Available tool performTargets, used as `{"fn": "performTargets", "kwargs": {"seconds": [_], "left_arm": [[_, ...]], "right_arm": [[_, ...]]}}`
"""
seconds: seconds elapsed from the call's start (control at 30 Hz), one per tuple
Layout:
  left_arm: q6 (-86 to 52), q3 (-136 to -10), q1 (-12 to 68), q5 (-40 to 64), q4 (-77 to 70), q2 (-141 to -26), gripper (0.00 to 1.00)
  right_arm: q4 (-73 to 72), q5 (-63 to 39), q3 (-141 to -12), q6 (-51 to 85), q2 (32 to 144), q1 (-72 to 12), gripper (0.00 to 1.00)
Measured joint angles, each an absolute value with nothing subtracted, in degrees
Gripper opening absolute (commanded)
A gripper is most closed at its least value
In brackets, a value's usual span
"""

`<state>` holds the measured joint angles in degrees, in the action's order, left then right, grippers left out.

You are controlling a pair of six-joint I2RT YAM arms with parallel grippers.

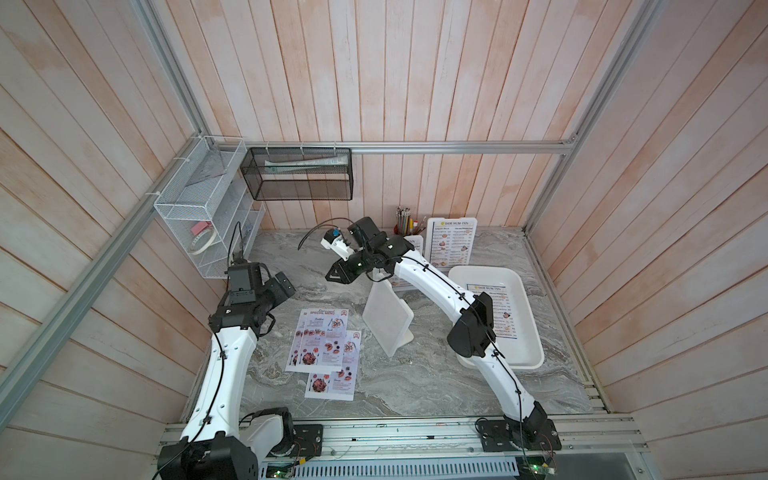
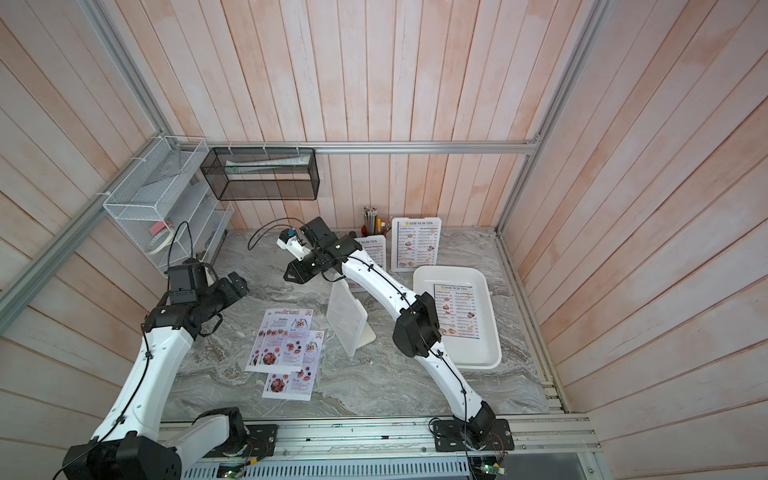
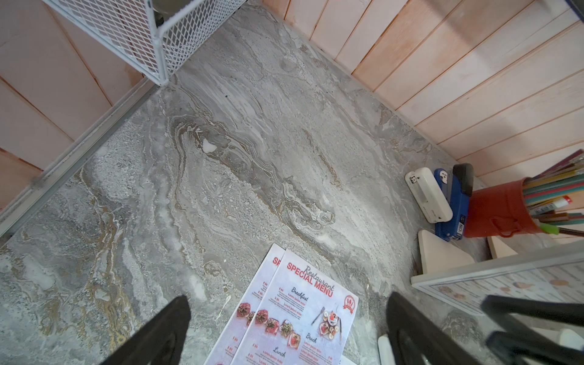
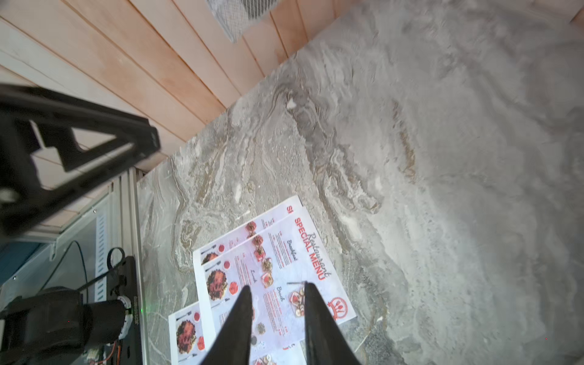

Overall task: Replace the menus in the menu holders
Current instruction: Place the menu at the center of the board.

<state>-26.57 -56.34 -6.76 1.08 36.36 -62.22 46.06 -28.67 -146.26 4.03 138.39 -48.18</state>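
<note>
The grey marbled desk (image 1: pixel 415 386) is carrying the menus, holders and tray. The white tray (image 1: pixel 511 353) is sitting on the right arm's side with one Dim Sum Inn menu (image 1: pixel 498 303) lying flat in it. At the back wall two menu holders are standing, the tall holder (image 1: pixel 453 245) showing its blue-bordered sheet and the half-hidden holder (image 1: pixel 413 245) sitting partly behind the right arm. Mid-desk, the centre holder (image 1: pixel 388 318) is leaning back on its foot, showing a blank white face in both top views, with no print that I can make out.

The Special Menu sheets (image 1: pixel 322 340) are lying overlapped and flat, just beside the centre holder on the left arm's side. Their long axis is running from the near edge toward the back wall, slightly tilted, with the red titles at the far end. That far end is what both arms are hanging over. The left gripper (image 1: pixel 282 286) is hovering on its own side of it, and the right gripper (image 1: pixel 336 274) is reaching in past the centre holder's top. I can't call which is nearer.

In the left wrist view the left gripper (image 3: pixel 289 297) is spreading its fingers (image 3: pixel 170 319) wide, with the title edge framed between them and nothing held. In the right wrist view the right gripper (image 4: pixel 277 289) is showing a narrow gap between its fingers (image 4: pixel 243 303), touching nothing, with the sheets well below.
</note>
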Motion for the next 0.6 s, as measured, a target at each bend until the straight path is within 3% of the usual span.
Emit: {"fn": "performTargets", "kwargs": {"seconds": [0.1,0.27,0.6], "left_arm": [[-26.74,-56.31,-3.49,1.17,35.94,-60.97,0.98],[-27.68,-57.80,6.59,0.47,35.97,-60.23,0.97],[-30.09,-70.81,38.89,-6.92,35.11,-66.37,0.97]], "right_arm": [[46.85,-27.97,-142.41,4.67,132.81,-47.37,0.43],[44.23,-26.57,-125.05,7.60,116.16,-43.00,0.51],[29.63,-20.64,-76.86,18.68,81.73,-20.78,0.69]]}}
